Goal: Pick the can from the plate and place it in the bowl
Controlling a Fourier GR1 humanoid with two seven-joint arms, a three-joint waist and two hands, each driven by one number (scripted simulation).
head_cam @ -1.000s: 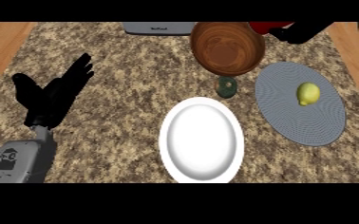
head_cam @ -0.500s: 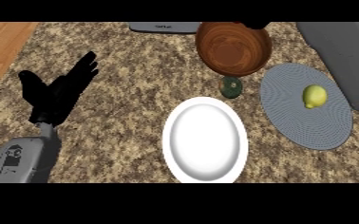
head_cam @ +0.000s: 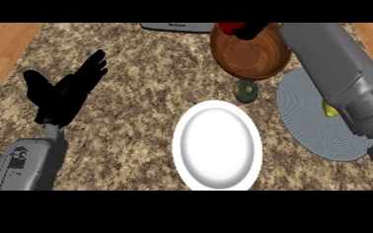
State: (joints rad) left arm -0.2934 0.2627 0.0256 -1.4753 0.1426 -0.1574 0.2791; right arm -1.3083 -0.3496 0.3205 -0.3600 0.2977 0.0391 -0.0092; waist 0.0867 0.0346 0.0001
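Right hand (head_cam: pixel 251 29) curled round red can (head_cam: pixel 232 27) at bowl's (head_cam: pixel 251 54) far rim. White plate (head_cam: pixel 217 145) nearer than bowl. Left hand (head_cam: pixel 65 91) spread, well left of bowl.

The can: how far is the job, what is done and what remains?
Done: the white plate holds no can. In hand: the right hand seems to grip the red can at the far rim of the wooden bowl. Left: lower it into the bowl and release. The left hand rests open.
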